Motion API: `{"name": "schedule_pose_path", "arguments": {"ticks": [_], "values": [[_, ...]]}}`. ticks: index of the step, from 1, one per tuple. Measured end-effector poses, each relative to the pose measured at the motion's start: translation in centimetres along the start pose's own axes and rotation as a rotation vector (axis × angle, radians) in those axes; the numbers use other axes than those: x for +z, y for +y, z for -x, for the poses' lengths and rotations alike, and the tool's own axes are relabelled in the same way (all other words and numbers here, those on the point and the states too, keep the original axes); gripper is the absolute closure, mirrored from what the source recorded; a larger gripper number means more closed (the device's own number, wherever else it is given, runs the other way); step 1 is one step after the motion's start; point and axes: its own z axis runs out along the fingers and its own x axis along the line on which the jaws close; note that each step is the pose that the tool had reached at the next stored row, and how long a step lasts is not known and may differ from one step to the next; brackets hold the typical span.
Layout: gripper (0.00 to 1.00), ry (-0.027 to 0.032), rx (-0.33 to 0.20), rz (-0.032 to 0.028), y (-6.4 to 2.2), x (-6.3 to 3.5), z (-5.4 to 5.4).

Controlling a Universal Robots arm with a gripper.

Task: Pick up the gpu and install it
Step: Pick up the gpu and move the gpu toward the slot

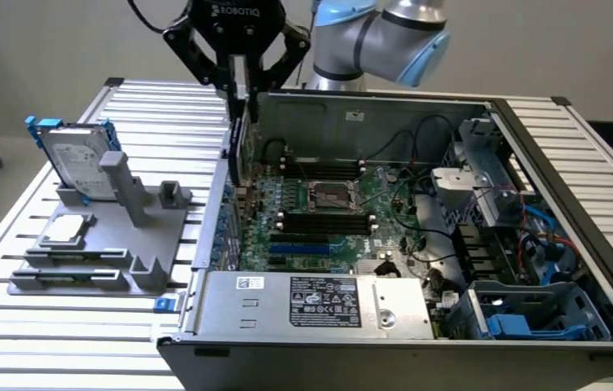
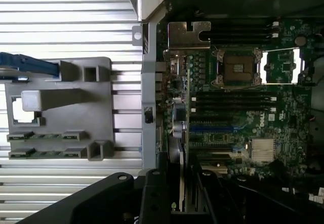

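hand (image 1: 242, 91) marked ROBOTIQ, clamped on gpu (image 1: 237, 142) — card edge-on, over Dell motherboard (image 2: 283, 133)

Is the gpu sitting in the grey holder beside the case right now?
No, the gripper holds the gpu on edge at the open case, along its side nearest the grey holder.

The table (image 1: 56, 334) is ribbed bare metal with a soft sheen, and the holder (image 1: 160, 218) on it looks like matt grey plastic. The gpu (image 2: 188, 37) shows a bright, smooth metal bracket. The gripper (image 1: 244, 96) is matt black, and the computer case (image 1: 361, 114) is dull grey sheet metal.
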Motion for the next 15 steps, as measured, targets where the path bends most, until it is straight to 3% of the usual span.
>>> {"name": "schedule_pose_path", "arguments": {"ticks": [15], "values": [[0.73, -0.0001, 0.0, -0.0013, 0.14, 2.64, 6.8]]}}
